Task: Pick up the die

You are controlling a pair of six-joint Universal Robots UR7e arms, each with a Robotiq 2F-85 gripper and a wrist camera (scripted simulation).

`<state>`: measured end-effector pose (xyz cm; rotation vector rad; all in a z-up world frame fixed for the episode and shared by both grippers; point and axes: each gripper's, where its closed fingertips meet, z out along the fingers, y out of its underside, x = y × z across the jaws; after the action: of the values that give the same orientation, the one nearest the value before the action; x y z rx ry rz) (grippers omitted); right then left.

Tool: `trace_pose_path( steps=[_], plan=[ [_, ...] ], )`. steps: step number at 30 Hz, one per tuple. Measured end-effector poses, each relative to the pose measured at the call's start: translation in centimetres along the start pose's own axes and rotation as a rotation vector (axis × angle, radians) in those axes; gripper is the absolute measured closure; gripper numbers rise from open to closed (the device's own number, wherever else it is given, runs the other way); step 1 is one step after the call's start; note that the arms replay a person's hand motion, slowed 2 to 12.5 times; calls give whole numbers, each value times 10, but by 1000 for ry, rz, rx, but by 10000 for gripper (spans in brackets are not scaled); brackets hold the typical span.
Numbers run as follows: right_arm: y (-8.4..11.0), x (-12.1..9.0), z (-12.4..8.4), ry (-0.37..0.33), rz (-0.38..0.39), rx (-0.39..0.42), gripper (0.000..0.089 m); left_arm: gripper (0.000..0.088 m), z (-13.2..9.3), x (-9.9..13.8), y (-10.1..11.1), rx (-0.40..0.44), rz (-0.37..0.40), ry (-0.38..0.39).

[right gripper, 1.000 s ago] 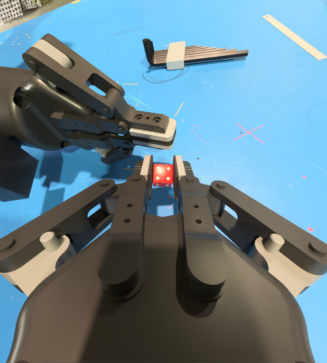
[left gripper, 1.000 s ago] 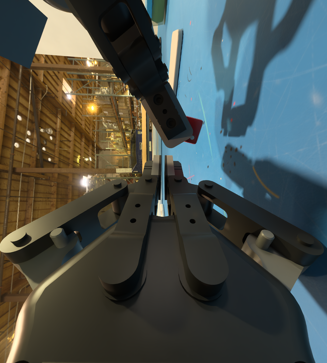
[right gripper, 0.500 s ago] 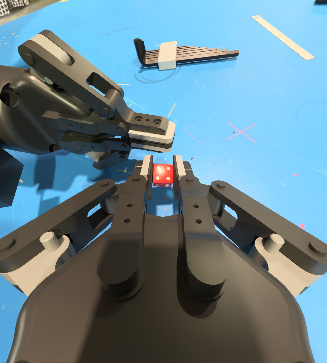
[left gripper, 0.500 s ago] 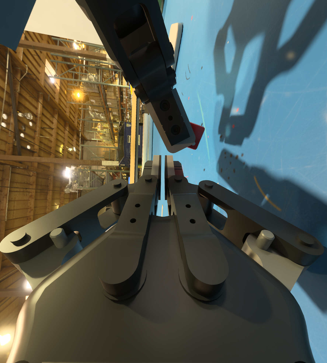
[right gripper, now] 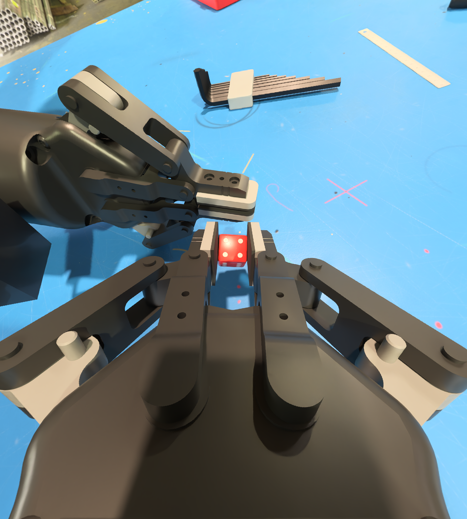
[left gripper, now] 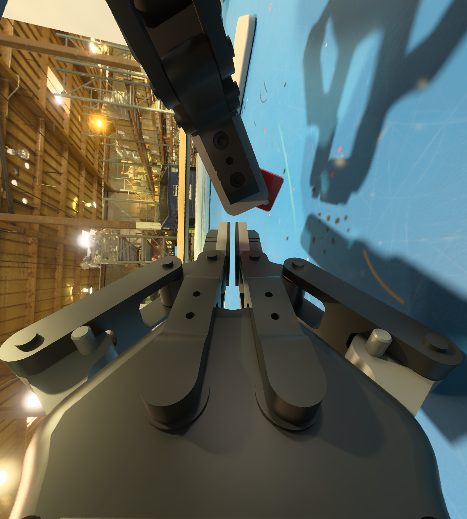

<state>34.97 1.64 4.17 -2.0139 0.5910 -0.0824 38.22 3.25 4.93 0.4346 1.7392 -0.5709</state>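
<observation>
My right gripper (right gripper: 232, 238) is shut on the red die (right gripper: 232, 250), which has white pips and sits between the pale pads, held above the blue table (right gripper: 367, 252). In the left wrist view the die (left gripper: 272, 185) shows as a dark red corner behind one right finger (left gripper: 232, 171). My left gripper (left gripper: 232, 234) is shut and empty, its pads almost touching. It also shows in the right wrist view (right gripper: 226, 202), lying sideways just beyond and left of the die, apart from it.
A set of black hex keys in a white holder (right gripper: 254, 88) lies farther back on the table. A pale ruler (right gripper: 403, 57) lies at the back right. A red block (right gripper: 216, 3) sits at the far edge. A dark box (right gripper: 5, 252) is at the left.
The right gripper has risen with the die still in it, so the table things look farther off. The left gripper stays shut and has shifted slightly.
</observation>
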Motion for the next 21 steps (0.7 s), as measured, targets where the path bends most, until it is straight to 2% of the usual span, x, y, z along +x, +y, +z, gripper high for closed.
trace_pose_path(
  steps=[21],
  plan=[
    [-1, 4, 1, 11, 28, 5, 712, 853, -1, 0, -4, 17, 4, -3]
  ],
)
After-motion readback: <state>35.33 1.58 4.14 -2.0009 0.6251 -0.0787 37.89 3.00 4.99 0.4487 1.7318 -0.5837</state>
